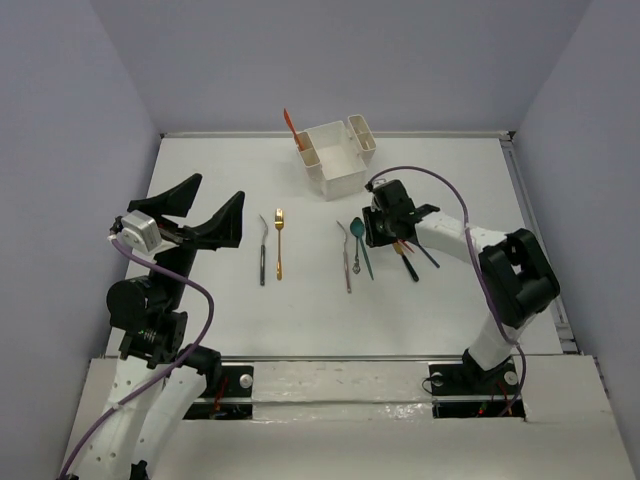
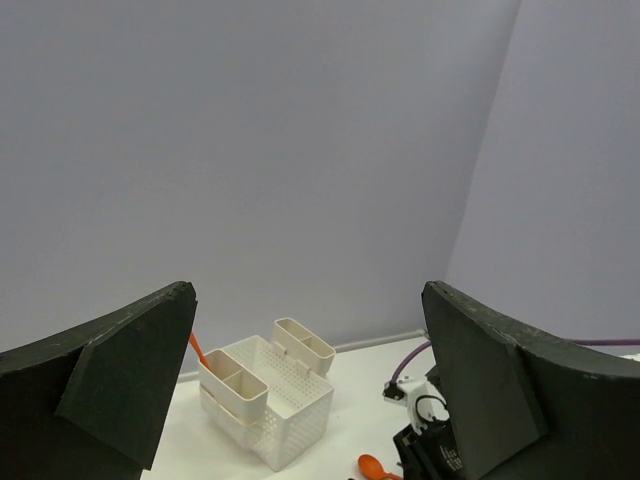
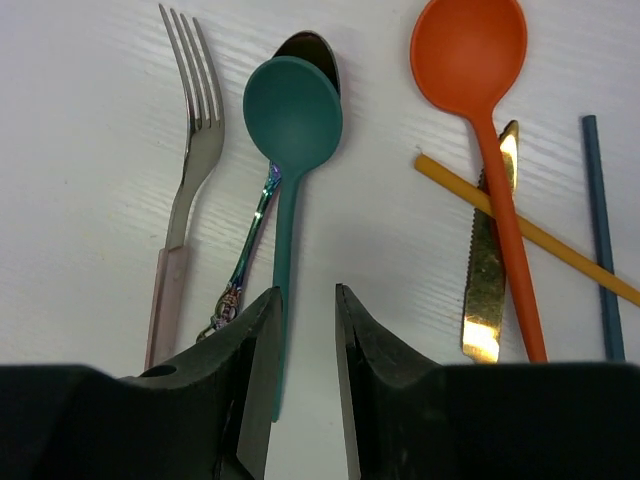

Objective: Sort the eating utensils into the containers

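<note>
The white container (image 1: 335, 160) stands at the back, with an orange utensil (image 1: 290, 128) upright in a narrow side compartment. On the table lie a gold fork (image 1: 279, 240) and a black-handled silver piece (image 1: 263, 250). In the right wrist view, a pink-handled fork (image 3: 190, 140), a teal spoon (image 3: 292, 120) over a silver spoon (image 3: 250, 250), an orange spoon (image 3: 470, 50) and a gold knife (image 3: 490, 270) lie close together. My right gripper (image 3: 308, 295) hovers low with its jaws slightly apart. The teal handle runs along the left finger's inner edge and is not gripped. My left gripper (image 1: 215, 195) hangs wide open and holds nothing.
A yellow stick (image 3: 530, 235) and a blue stick (image 3: 600, 240) cross by the knife. Dark slim pieces (image 1: 415, 255) lie under the right arm. The left wrist view shows the container (image 2: 265, 400), the orange spoon (image 2: 375, 466) and the back wall. Raised edges border the table.
</note>
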Tool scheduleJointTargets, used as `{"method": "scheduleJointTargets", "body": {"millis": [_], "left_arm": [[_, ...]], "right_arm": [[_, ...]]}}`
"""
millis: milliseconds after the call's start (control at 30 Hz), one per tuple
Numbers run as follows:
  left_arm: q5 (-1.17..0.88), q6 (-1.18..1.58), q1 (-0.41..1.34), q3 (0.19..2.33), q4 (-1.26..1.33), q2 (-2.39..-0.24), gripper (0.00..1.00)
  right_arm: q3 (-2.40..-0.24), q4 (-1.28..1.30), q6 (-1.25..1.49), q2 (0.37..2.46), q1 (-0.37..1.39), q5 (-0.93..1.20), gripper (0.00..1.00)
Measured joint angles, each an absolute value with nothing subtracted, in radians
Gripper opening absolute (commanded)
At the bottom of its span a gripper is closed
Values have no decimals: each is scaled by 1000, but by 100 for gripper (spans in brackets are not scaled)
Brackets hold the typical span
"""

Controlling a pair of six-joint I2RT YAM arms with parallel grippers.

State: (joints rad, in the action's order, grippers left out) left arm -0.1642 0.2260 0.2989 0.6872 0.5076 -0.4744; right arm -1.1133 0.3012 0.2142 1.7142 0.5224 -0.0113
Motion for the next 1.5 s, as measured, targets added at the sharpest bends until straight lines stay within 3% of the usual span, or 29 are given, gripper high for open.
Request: {"method": "scheduleJointTargets", "body": {"millis": [433,733,1033,1500], "left_arm": [[-166,226,299,687,508,-474,99],[-169,226,299,687,508,-474,99],[-171,226,299,687,508,-474,99],[-181,226,299,687,508,-474,99]], "right_arm": [[-1126,299,225,1804,565,6,34],[-1156,299,235,1845,570,-43,27],[-1169,299,241,1857,570,-61,1],[-1237,220,243,1691,555,-70,0]]}}
